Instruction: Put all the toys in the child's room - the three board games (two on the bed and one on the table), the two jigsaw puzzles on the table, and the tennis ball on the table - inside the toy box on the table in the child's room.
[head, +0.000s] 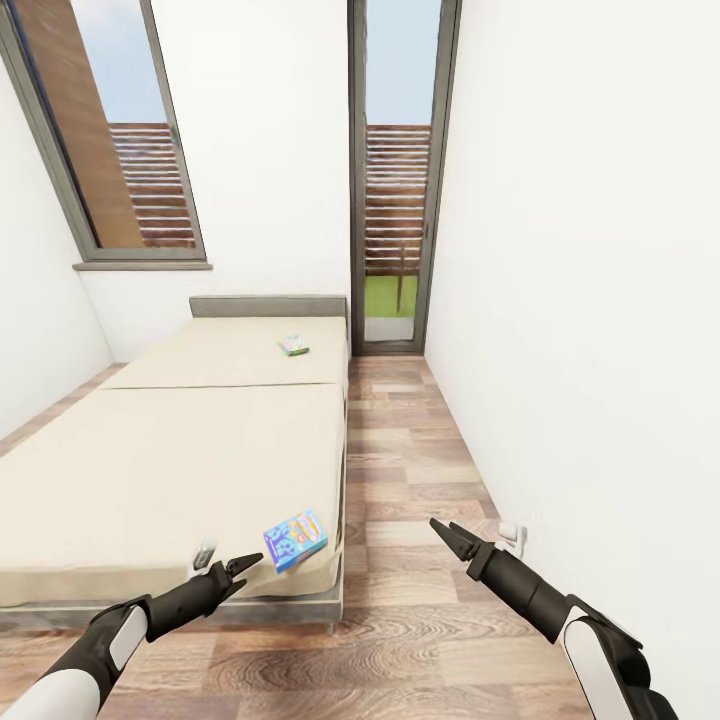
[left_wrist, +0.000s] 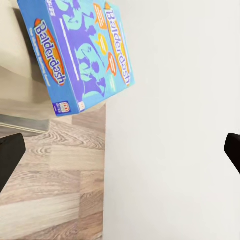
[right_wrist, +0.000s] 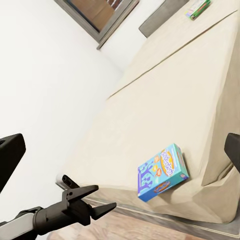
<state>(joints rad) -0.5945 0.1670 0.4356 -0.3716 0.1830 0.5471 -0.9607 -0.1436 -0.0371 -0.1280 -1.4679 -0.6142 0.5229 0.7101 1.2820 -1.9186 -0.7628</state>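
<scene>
blue board game (head: 295, 539) on bed (head: 170, 470) corner — left tool (head: 243, 570) open, near

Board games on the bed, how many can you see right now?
2. The blue board game lies at the bed's near corner, overhanging the edge; the white-and-green board game lies far up the mattress, near the headboard.

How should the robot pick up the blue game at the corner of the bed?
Probably by the corner of the blue game that sticks out past the bed edge. It is thin and flat, so the open left hand beside it could close one finger above and one below.
</scene>
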